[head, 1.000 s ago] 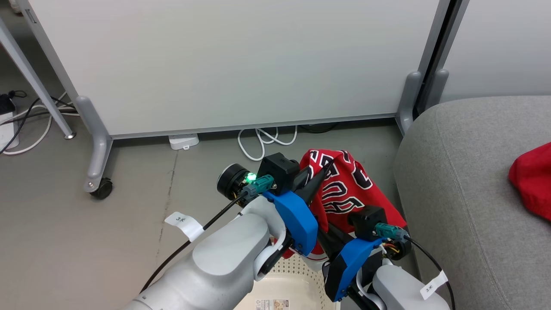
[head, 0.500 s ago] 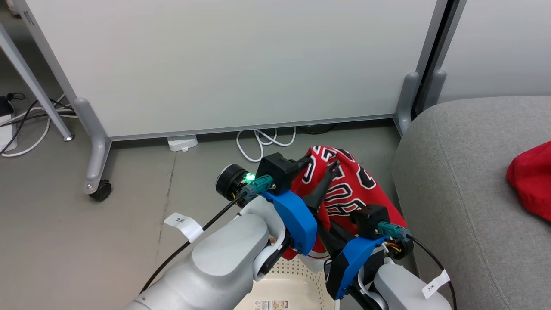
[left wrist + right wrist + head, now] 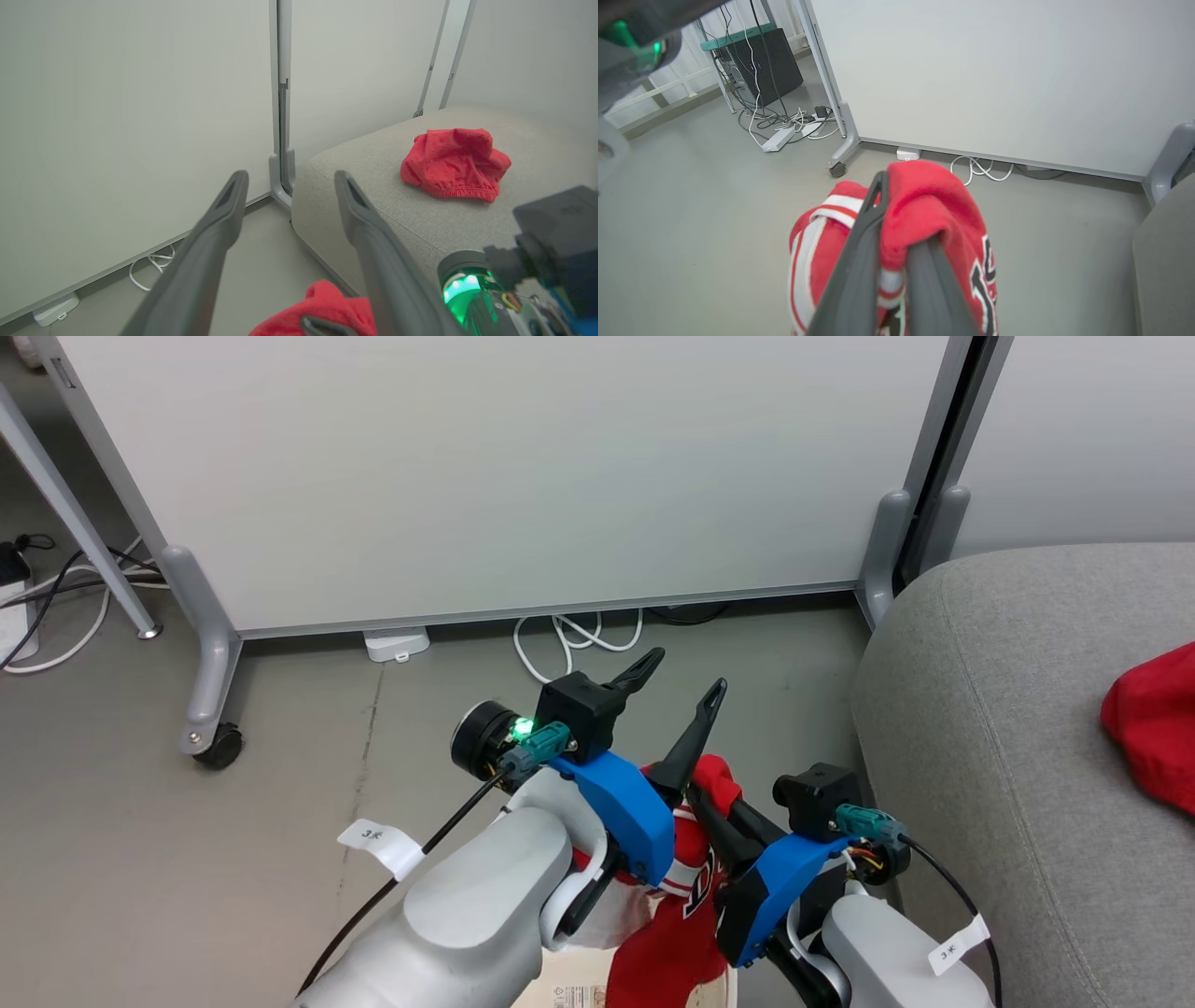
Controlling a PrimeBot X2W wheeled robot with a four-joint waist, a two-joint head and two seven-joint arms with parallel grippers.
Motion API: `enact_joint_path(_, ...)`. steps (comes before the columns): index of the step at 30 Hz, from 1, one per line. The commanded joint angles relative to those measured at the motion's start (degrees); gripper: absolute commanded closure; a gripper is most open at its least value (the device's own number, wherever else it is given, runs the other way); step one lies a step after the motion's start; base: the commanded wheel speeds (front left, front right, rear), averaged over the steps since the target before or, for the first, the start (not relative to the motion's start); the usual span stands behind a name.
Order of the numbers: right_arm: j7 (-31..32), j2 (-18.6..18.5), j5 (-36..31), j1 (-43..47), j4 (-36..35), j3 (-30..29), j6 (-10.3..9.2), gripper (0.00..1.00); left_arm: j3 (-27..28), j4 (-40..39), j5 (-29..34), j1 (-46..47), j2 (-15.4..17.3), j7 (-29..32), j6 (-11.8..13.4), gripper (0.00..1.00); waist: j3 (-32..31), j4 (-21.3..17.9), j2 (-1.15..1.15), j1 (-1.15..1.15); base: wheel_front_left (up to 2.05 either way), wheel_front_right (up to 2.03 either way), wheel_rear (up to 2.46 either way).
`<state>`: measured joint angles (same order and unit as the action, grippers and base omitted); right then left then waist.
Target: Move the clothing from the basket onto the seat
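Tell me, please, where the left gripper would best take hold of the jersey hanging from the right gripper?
Probably the bunched red hump of the jersey draped over the right gripper, just beside its shut jaws. The left gripper stands open just left of it, so coming in from that side should let its jaws straddle the thick fold; the rest hangs slack below.

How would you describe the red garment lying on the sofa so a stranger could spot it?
Find the big grey sofa beside the white partition. On its top lies a crumpled red garment, alone and untouched. Unlike the other red garment, pinched in the right gripper and showing white stripes, this one shows plain red with a gathered hem.
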<state>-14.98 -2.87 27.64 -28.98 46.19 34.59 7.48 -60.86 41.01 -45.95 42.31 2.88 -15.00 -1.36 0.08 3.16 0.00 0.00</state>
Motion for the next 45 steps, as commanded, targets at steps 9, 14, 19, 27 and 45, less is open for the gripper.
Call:
enact_joint_path(9,-0.3,0.0,-3.8,1.6,-2.3,-4.9,0.03,1.00,10.6,-6.9,9.2,-9.1,2.6,-0.2,0.9,0.00,0.4,-0.1,0.00,0.00,0.00,0.00,0.00)
enact_joint_path(14,-0.3,0.0,-5.8,2.3,-3.6,-7.2,0.03,1.00,15.9,-11.6,14.7,-14.6,3.7,-0.2,0.7,0.00,0.9,-0.2,0.00,0.00,0.00,0.00,0.00)
enact_joint_path(19,-0.3,0.0,-7.1,2.7,-4.8,-9.0,0.03,1.00,21.4,-15.3,19.4,-20.5,3.9,-0.2,-0.3,0.00,1.3,-0.4,0.00,0.00,0.00,0.00,0.00)
enact_joint_path(27,-0.3,0.0,-8.6,3.8,-6.1,-10.5,0.03,1.00,29.3,-16.9,24.8,-28.2,3.4,-0.2,-2.3,0.00,1.3,-0.9,0.00,0.00,0.00,0.00,0.00)
enact_joint_path(45,-0.3,0.0,-10.2,5.0,-6.5,-11.6,0.03,1.00,36.9,-16.6,30.8,-32.6,1.2,-0.2,-5.5,0.00,0.9,-1.3,0.00,0.00,0.00,0.00,0.00)
